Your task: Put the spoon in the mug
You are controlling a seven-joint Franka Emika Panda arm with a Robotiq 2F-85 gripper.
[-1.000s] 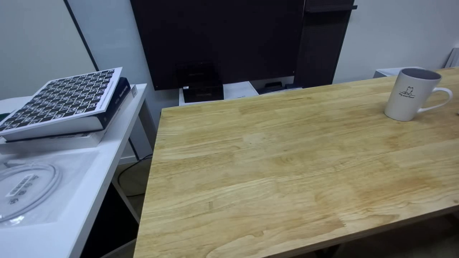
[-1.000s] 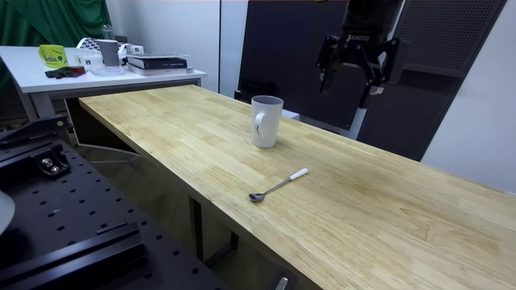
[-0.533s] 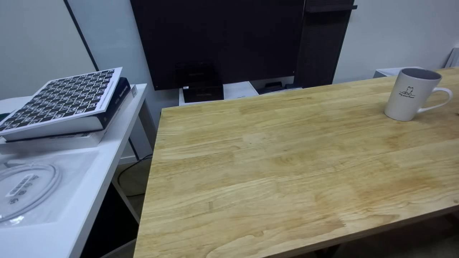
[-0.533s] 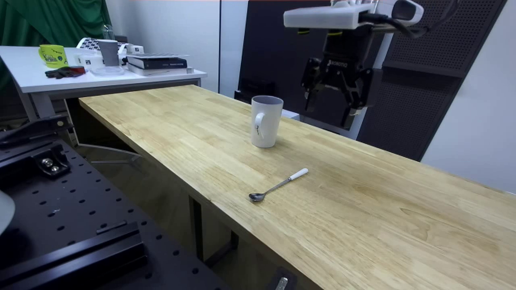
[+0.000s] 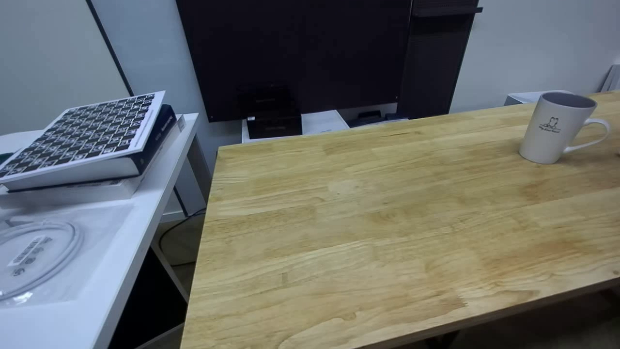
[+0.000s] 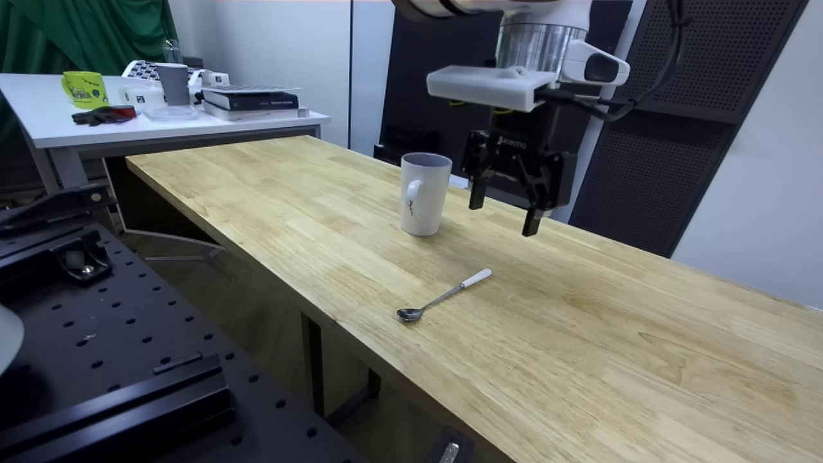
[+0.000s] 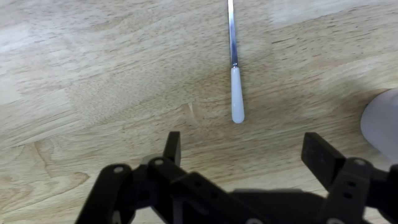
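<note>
The spoon [image 6: 443, 296] lies flat on the wooden table, with a silvery bowl and stem and a white handle end. In the wrist view the spoon [image 7: 237, 90] points up out of the frame, its bowl cut off. The white mug [image 6: 429, 199] stands upright beyond the spoon. It also shows in an exterior view [image 5: 552, 131] with its dark print and side handle, and partly at the right edge of the wrist view [image 7: 382, 124]. My gripper [image 6: 503, 220] is open and empty above the table. In the wrist view the white handle end lies just ahead of the open fingertips [image 7: 242, 140].
The wooden table [image 6: 578, 334] has its near edge beside a black perforated plate [image 6: 161, 308]. A white side table [image 6: 51, 128] holds books [image 6: 251, 101], a yellow-green mug [image 6: 87, 89] and a grey cup [image 6: 173, 83]. A dark panel [image 5: 300, 48] stands behind the table.
In an exterior view my gripper has come down and moved left, closer to the spoon and the mug, staying open. The spoon and the mug have not moved.
</note>
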